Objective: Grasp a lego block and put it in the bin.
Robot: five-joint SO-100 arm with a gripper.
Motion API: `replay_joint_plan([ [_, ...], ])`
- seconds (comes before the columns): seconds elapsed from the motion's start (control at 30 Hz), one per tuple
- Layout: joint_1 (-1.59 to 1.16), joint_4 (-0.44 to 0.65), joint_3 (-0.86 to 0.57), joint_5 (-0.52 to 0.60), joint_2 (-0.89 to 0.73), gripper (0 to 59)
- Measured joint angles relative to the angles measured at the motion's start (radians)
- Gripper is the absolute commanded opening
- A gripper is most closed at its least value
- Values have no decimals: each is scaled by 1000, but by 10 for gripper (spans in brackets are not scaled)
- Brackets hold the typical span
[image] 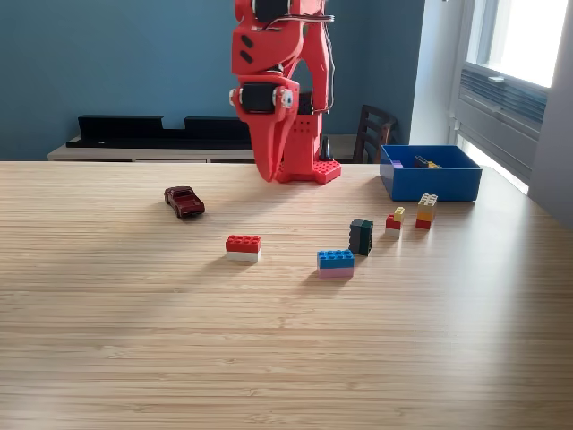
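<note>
Several lego blocks lie on the wooden table: a red-on-white one (pixel 243 248), a blue-on-pink one (pixel 335 261), a dark green one (pixel 361 236), a small red-and-yellow one (pixel 394 219) and a yellow-orange-red stack (pixel 426 211). At the back right stands the blue bin (pixel 434 185), with a few small pieces inside. The red arm rises from its base at the back centre. Its gripper (pixel 267 172) points down just above the table, well behind the blocks, with its jaws together and nothing in them.
A small dark red toy car (pixel 184 202) sits left of the blocks. The arm's red base (pixel 309 170) stands at the table's far edge. Behind the table are a dark chair (pixel 374 133) and a low sideboard.
</note>
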Motion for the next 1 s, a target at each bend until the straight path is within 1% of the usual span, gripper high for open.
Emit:
replay_joint_plan([
  [0.27,278,-2,3,127,0,1],
  [0.53,517,-2,94,173,0,1],
  [0.57,526,-2,120,164,6,22],
  [0.6,543,-2,152,150,11,66],
  [0.7,580,-2,242,155,15,232],
  [0.73,574,-2,265,149,15,266],
  [0.77,574,-2,282,146,15,283],
  [0.87,580,-2,296,147,15,300],
  [1.0,594,-2,298,129,15,309],
])
